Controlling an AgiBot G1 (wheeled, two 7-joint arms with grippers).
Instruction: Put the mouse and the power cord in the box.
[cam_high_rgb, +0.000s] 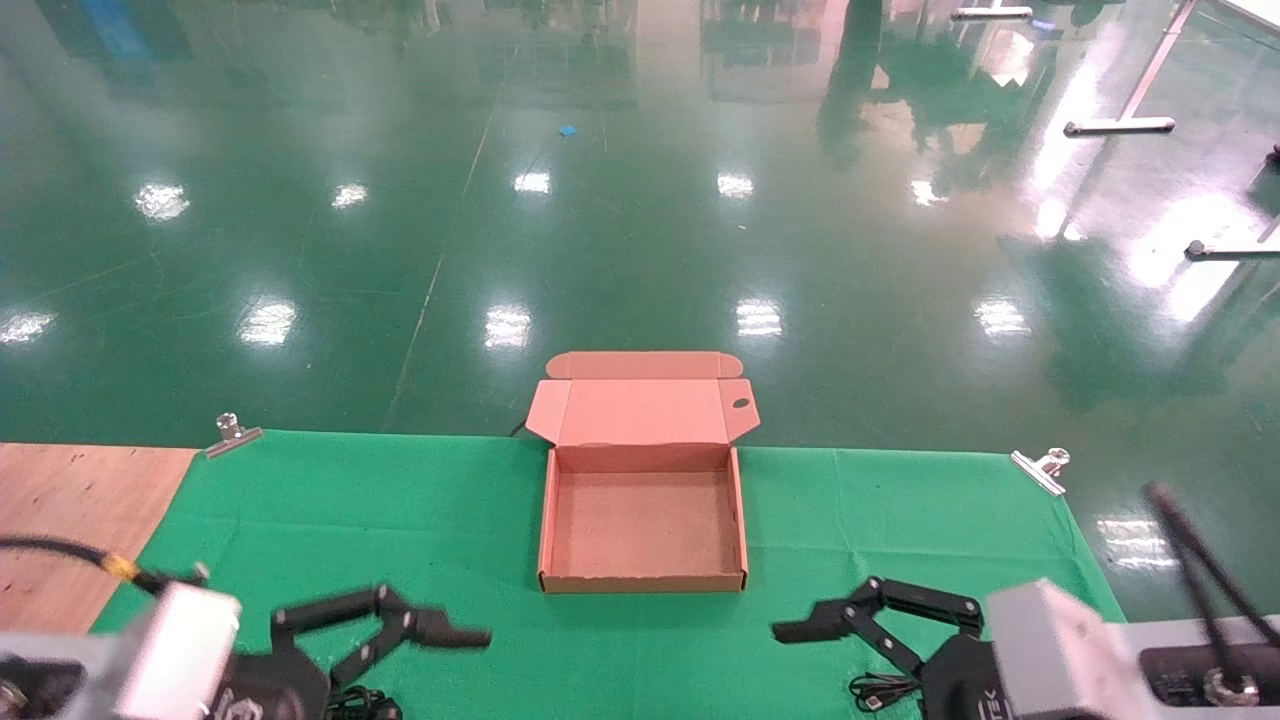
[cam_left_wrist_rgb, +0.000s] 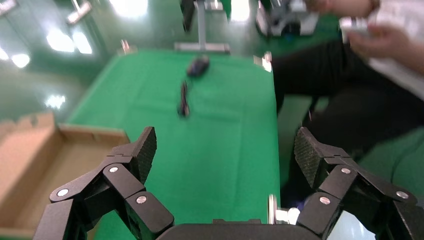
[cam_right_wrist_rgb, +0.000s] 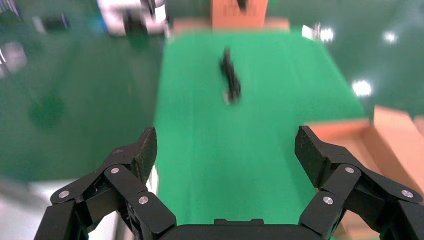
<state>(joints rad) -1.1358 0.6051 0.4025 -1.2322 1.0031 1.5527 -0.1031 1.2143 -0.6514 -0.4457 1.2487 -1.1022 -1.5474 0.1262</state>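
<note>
The brown cardboard box (cam_high_rgb: 545, 520) lies open and empty at the table's far middle, lid tipped back; its wall (cam_left_wrist_rgb: 90, 134) shows again in the left wrist view. My left gripper (cam_high_rgb: 440, 635) (cam_left_wrist_rgb: 223, 145) hovers open near the front left, above part of the black power cord (cam_high_rgb: 362, 705), which lies blurred on the cloth (cam_right_wrist_rgb: 231, 80). Open as well, my right gripper (cam_high_rgb: 815, 630) (cam_right_wrist_rgb: 226, 145) hangs near the front right. The mouse (cam_left_wrist_rgb: 198, 66) rests on the cloth with its thin cable bunched beside it (cam_left_wrist_rgb: 184, 102) (cam_high_rgb: 880, 692). The right arm hides the mouse in the head view.
Green cloth (cam_high_rgb: 400, 520) covers the table, clipped at the far corners (cam_high_rgb: 232, 434) (cam_high_rgb: 1042, 468). Bare wood (cam_high_rgb: 70, 510) shows at the left. A seated person (cam_left_wrist_rgb: 360, 90) is off the table's front edge, near its right end.
</note>
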